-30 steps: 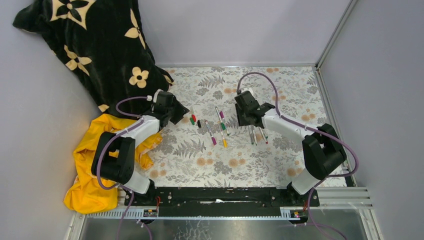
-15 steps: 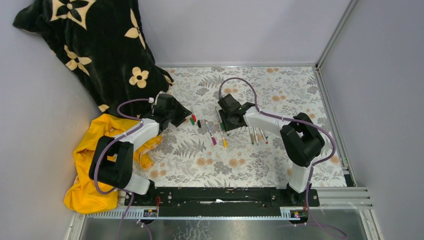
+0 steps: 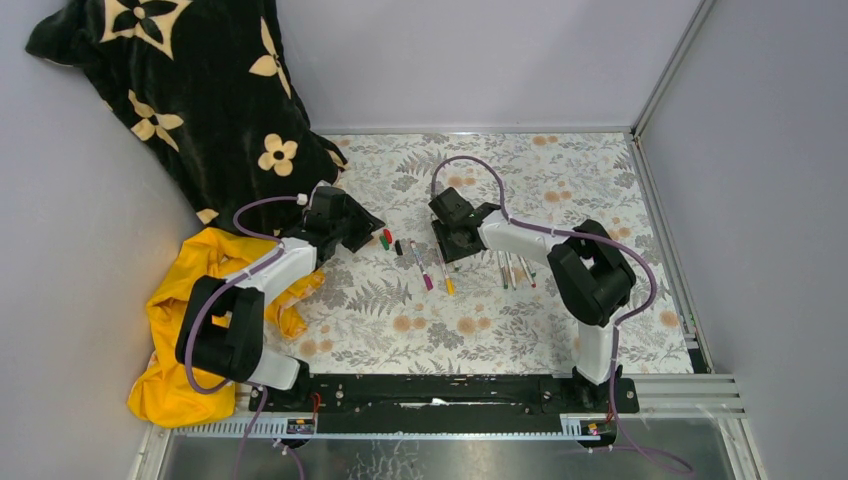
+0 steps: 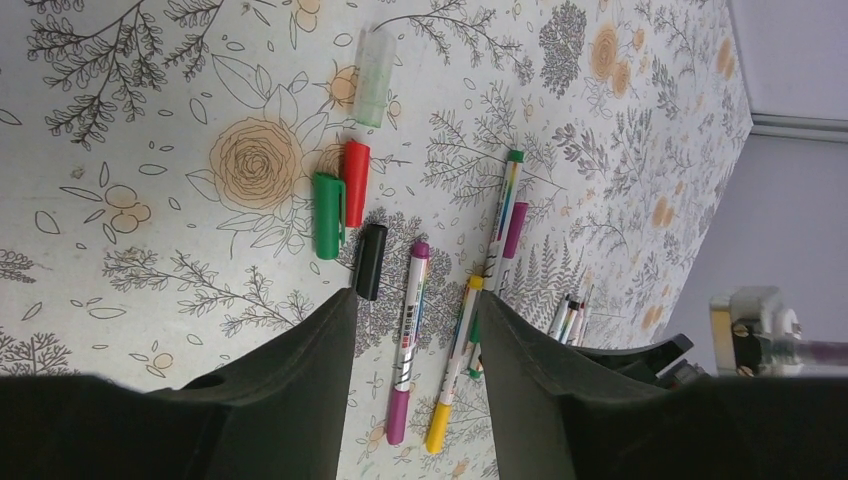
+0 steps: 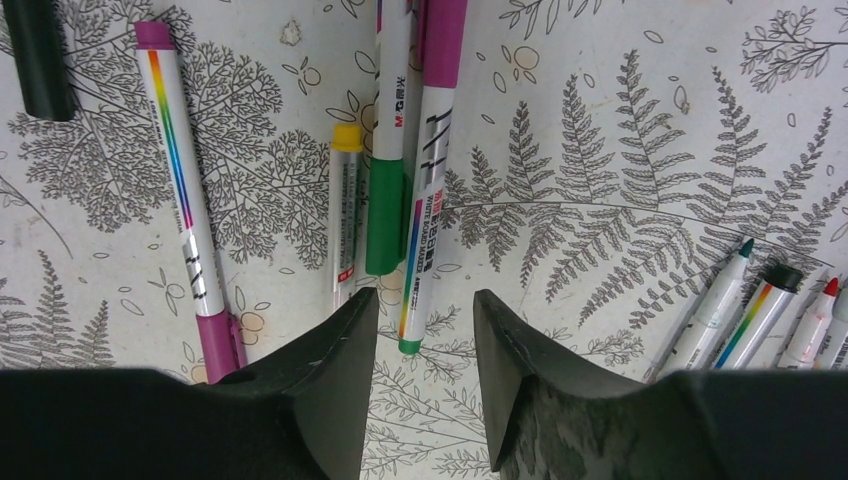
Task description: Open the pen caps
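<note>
- Right gripper [image 5: 425, 305] hangs over the capped pens [image 5: 178, 170] on the floral table [image 5: 620, 120], fingers apart and empty.
- Left gripper [image 4: 415, 305], likewise parted and empty, is near the loose pen caps [image 4: 328, 215]: red, green, black.

I counted four loose pen caps on my feeds: one red cap [image 4: 355, 182], one green cap [image 4: 328, 214], one black cap [image 4: 369, 260] and one pale translucent cap [image 4: 373, 62].

Four pens had caps on: one pen with magenta ends [image 5: 185, 200], one yellow-capped pen [image 5: 345, 220], one green-capped pen [image 5: 388, 120] and one magenta-capped pen [image 5: 428, 180].

Four more pens had bare tips: one green-tipped pen [image 5: 715, 300], one black-ended pen [image 5: 760, 305], one red-tipped pen [image 5: 812, 318] and a fourth pen [image 5: 838, 335] cut off by the frame edge. That made eight pens.

I also counted two cloths, one black flowered cloth [image 3: 190, 90] and one yellow cloth [image 3: 180, 340].
</note>
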### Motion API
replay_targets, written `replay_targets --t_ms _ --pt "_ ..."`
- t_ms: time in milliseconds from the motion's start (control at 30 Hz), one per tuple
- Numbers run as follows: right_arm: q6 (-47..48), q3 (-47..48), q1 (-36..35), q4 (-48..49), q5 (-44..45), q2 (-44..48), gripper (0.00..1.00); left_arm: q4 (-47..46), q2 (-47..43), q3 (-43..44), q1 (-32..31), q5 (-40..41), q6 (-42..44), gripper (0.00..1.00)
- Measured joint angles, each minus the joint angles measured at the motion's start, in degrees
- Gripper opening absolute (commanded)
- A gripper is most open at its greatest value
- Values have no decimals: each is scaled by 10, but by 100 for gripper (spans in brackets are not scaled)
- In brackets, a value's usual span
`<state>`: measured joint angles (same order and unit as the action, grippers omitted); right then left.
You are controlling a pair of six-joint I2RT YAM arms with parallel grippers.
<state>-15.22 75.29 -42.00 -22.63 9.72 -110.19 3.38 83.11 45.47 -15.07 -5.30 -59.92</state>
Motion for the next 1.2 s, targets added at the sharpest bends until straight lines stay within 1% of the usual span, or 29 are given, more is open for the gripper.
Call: replay_targets --t_ms 233,667,733,833,967,1200 --pt "0 3 0 -6 1 -23 47 -3 -6 -2 0 -6 -4 55" --pt "1 7 0 -7 9 -31 45 -13 -9 -7 0 -9 -9 54" --pt "2 10 0 -6 8 -33 40 -14 -9 -8 0 -9 -9 55" --pt "3 14 0 -1 -1 -38 22 -18 -9 -9 0 -9 -9 55" --pt "6 17 0 9 -12 -42 0 -25 -9 -10 0 -9 -9 55" --pt "5 -7 1 40 -13 -30 0 -36 -9 -15 0 -14 -9 56"
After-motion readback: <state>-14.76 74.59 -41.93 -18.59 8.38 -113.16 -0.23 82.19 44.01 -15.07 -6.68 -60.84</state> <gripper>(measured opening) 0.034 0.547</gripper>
